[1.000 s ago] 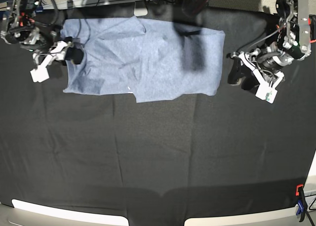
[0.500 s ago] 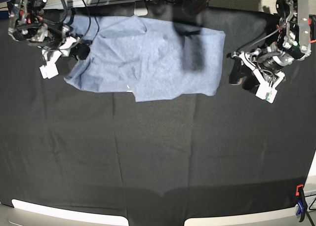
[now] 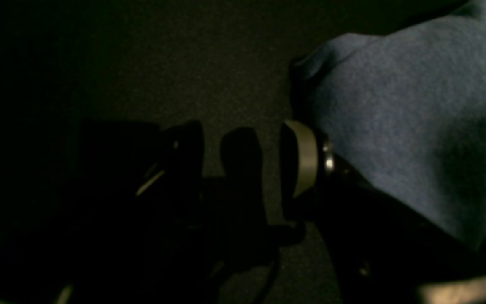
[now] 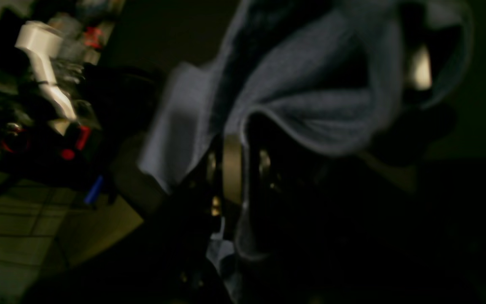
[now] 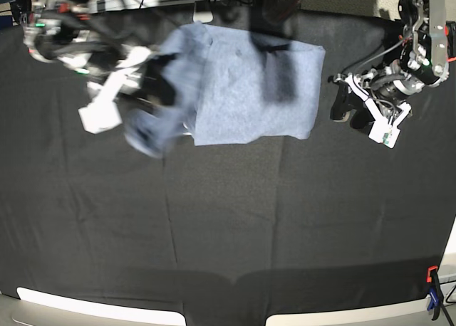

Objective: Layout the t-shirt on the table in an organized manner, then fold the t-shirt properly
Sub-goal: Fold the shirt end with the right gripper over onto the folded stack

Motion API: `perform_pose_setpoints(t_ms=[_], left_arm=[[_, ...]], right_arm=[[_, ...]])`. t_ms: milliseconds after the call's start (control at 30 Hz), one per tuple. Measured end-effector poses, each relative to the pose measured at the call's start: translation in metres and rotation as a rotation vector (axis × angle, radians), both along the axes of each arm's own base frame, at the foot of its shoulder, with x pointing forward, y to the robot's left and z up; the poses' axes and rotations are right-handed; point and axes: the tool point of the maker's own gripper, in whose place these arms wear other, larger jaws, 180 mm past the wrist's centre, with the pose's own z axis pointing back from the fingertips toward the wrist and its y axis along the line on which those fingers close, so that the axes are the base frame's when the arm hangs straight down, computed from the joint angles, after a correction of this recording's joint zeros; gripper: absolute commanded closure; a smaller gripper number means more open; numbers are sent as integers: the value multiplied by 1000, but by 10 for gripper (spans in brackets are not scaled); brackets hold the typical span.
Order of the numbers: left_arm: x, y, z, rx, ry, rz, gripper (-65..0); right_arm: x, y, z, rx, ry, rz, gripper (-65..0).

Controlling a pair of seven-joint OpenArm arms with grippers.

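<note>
right gripper: the white-and-black right gripper [image 5: 146,91] sits at about 10 o'clock in the base view, motion-blurred, jaws clamped together on a bunched edge of the shirt and holding it up off the cloth

t-shirt: the light heathered blue-grey cotton t-shirt [image 5: 249,91] lies at roughly 12 o'clock on the table, most of it flat, with its 9 o'clock side gathered into a blurry lump under that gripper

table: big flat table under dark charcoal cloth [image 5: 228,226], everything from centre down to 6 o'clock is just bare fabric

left gripper: the black-and-white left gripper [image 5: 349,105] is at 2 o'clock, jaws apart, nothing in them, parked just beside the shirt's 3 o'clock edge; can't tell if it touches

clamp: small orange-and-blue clamp [image 5: 432,292] down at the 4 o'clock corner of the table

base view only: it's the one shot where you get the whole shirt outline, both arms and the dark shadow band across the fabric

left wrist view only: pretty dark tbh, but it shows the shirt's edge [image 3: 407,126] filling the 2 o'clock part of the frame, right next to one pale pad [image 3: 306,158], with the other finger off at 9 o'clock and a clear gap between them

right wrist view only: blurry, shows shirt folds [image 4: 310,114] draped around the closed fingers [image 4: 231,169] at centre, plus floor clutter at 9 o'clock that the overhead misses
</note>
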Motion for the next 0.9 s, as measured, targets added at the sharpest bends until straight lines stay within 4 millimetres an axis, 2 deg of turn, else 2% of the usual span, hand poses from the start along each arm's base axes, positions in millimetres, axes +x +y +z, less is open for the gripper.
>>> perform_pose_setpoints(t_ms=[133, 333, 500, 700, 767, 900], left_arm=[[-1, 0, -1, 4, 8, -2, -269], [-5, 5, -5, 27, 31, -10, -268], [-4, 10, -4, 42, 30, -14, -268], [-4, 14, -4, 55, 30, -17, -268], [-4, 13, -4, 53, 31, -17, -268], [-4, 13, -4, 53, 30, -17, -268]], right_arm=[[5, 47, -10, -26, 14, 24, 0], [14, 114, -1, -39, -21, 56, 0], [11, 157, -2, -17, -16, 111, 0], [4, 190, -19, -1, 16, 212, 0], [4, 197, -20, 4, 18, 235, -69], [4, 215, 0, 118, -8, 270, -215]])
